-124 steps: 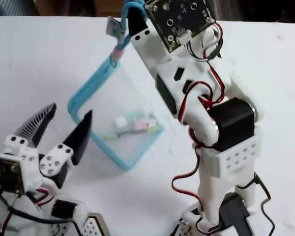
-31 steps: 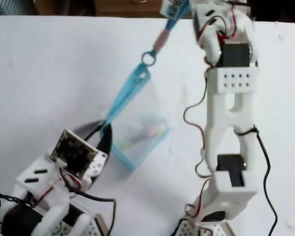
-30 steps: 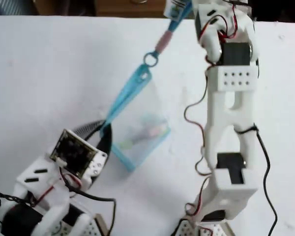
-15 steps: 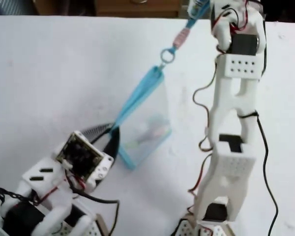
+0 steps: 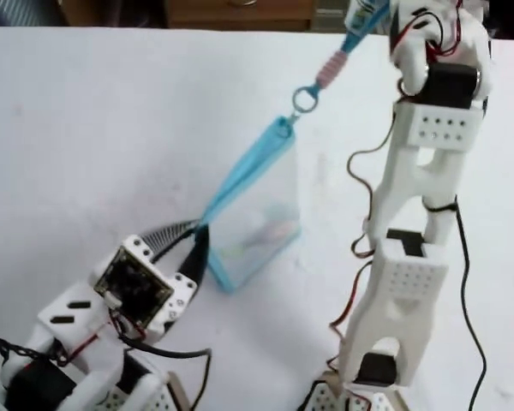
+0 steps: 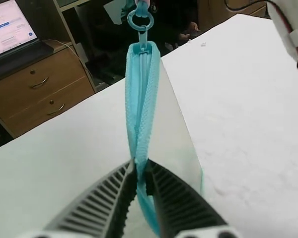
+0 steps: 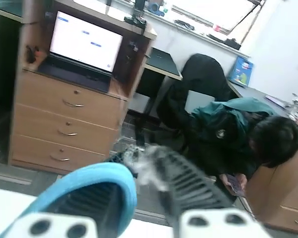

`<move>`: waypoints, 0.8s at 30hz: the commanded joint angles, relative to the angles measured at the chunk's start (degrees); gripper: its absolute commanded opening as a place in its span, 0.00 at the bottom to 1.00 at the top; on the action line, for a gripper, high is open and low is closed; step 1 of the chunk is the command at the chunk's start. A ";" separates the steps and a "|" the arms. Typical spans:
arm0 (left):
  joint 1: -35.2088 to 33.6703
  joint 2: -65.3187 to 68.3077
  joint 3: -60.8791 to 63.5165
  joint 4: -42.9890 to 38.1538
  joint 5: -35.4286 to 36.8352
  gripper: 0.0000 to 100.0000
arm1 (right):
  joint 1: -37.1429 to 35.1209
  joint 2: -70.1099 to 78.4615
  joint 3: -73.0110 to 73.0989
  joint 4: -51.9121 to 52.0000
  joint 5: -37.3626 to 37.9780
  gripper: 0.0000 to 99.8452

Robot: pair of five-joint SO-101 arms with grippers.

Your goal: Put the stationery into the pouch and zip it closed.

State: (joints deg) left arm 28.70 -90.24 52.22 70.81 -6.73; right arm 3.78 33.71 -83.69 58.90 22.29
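Pouch (image 5: 255, 205), clear plastic with a blue zipper edge, stands tilted on the table (image 5: 86, 128), with pale stationery (image 5: 270, 235) inside. Clamped on the near end of the zipper edge is left gripper (image 6: 140, 171). From the far end, 1 ring (image 6: 139, 21) and a strap (image 5: 330, 64) run tight to right gripper (image 5: 364, 13). That one is closed on the strap.

i'm working in an office
i'm seeing a laptop (image 6: 10, 29) sitting on wooden drawers (image 6: 39, 94) beyond my white table (image 6: 248, 99)
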 commanded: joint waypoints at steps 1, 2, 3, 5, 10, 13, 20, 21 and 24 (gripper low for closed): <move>-0.40 -0.84 -0.09 -0.18 0.62 0.10 | -5.85 -0.84 -12.31 13.23 0.44 0.24; -1.45 -0.92 -0.88 0.09 1.23 0.10 | -7.87 -1.71 -12.66 16.57 0.44 0.27; -2.68 -0.92 -1.67 0.09 2.20 0.11 | -9.63 -3.74 -11.96 19.12 0.44 0.30; -6.20 -0.92 -3.43 -0.09 3.16 0.14 | -13.41 -8.31 -10.73 24.57 0.00 0.32; -18.51 -0.92 -5.10 -1.23 3.43 0.20 | -25.63 -14.55 -11.60 36.26 0.44 0.33; -26.33 -0.84 -3.08 -3.87 3.43 0.20 | -31.52 -17.10 -10.02 42.95 0.09 0.33; -38.46 -1.01 6.42 -6.51 6.15 0.20 | -38.55 -22.46 -0.62 42.68 0.00 0.23; -39.34 -1.01 7.03 -5.89 6.15 0.20 | -39.08 -23.52 0.97 42.68 0.00 0.21; -41.19 -1.01 8.53 -4.66 6.15 0.20 | -40.13 -26.59 5.36 42.68 -0.09 0.14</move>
State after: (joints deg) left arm -10.68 -90.86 60.31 65.71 -1.10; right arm -35.52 11.38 -81.14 100.13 22.11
